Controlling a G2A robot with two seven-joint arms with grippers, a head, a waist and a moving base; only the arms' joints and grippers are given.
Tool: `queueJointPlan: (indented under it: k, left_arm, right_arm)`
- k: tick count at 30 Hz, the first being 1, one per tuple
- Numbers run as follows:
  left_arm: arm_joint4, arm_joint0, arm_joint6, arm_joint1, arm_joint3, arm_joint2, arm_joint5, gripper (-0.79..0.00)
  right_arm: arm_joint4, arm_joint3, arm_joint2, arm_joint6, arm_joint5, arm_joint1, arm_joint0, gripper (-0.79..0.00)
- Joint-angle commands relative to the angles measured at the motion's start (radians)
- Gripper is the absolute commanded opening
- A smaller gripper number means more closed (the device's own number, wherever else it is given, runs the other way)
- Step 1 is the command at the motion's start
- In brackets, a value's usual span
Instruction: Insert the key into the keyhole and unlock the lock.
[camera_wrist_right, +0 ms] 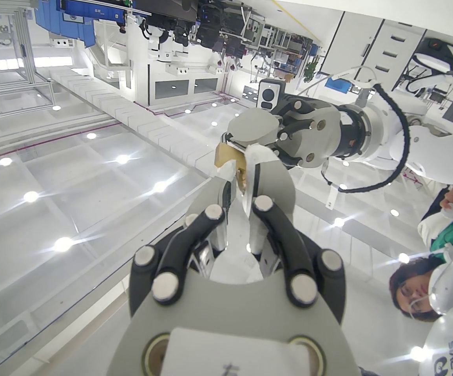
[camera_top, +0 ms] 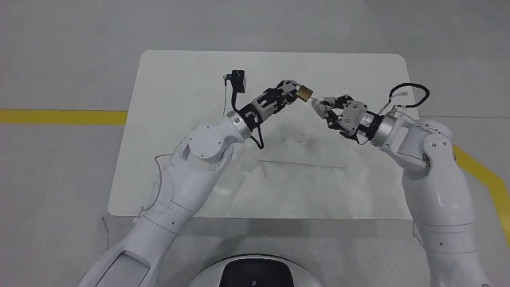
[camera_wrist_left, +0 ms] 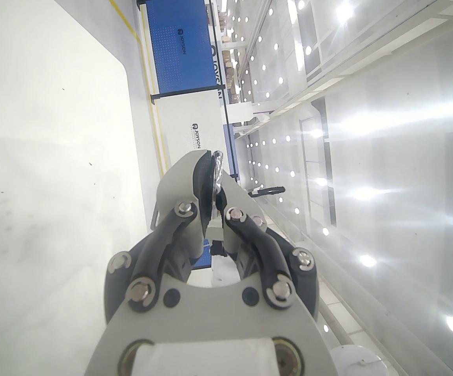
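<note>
Lock (camera_top: pixel 304 92) is held up off the table (camera_top: pixel 191 127), over its far middle; left gripper (camera_top: pixel 294 90) is clamped tight on it; right gripper (camera_top: pixel 318 104) is pinched narrow on the key (camera_wrist_right: pixel 246 194), tips right against the lock; both grippers sit nose to nose.

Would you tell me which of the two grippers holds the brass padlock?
The left gripper: it clamps the brass padlock, while the right gripper sits opposite it.

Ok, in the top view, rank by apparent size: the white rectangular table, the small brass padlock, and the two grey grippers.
Largest: white rectangular table.
Next: left gripper and right gripper, too alike to rank.
Smallest: small brass padlock.
</note>
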Motion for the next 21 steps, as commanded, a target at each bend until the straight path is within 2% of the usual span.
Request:
queueJointPlan:
  k: [1,8,13,14,17,21]
  left_arm:
    - [0.004,0.005,-0.007,0.004,-0.014,-0.013,0.015,-0.785]
    - [0.019,0.054,-0.066,0.033,-0.096,-0.104,0.136,-0.785]
    - [0.106,0.052,-0.146,0.051,-0.120,-0.111,0.290,-0.785]
    - [0.127,0.053,-0.156,0.054,-0.122,-0.109,0.304,-0.785]
    - [0.166,0.056,-0.185,0.060,-0.105,-0.099,0.348,-0.785]
    - [0.240,0.029,-0.199,0.062,-0.032,-0.061,0.397,-0.785]
  right_arm:
    - [-0.003,-0.001,0.001,0.002,-0.002,0.000,0.000,0.000]
    - [-0.003,-0.001,0.001,0.002,-0.002,0.000,0.000,0.000]
    - [-0.003,-0.001,0.001,0.002,-0.002,0.000,0.000,0.000]
    - [-0.028,-0.007,0.015,0.004,-0.045,0.001,-0.003,0.000]
    - [-0.102,-0.055,0.091,0.121,-0.139,0.006,-0.043,0.000]
    - [-0.243,-0.108,0.182,0.303,-0.268,0.012,-0.140,0.000]
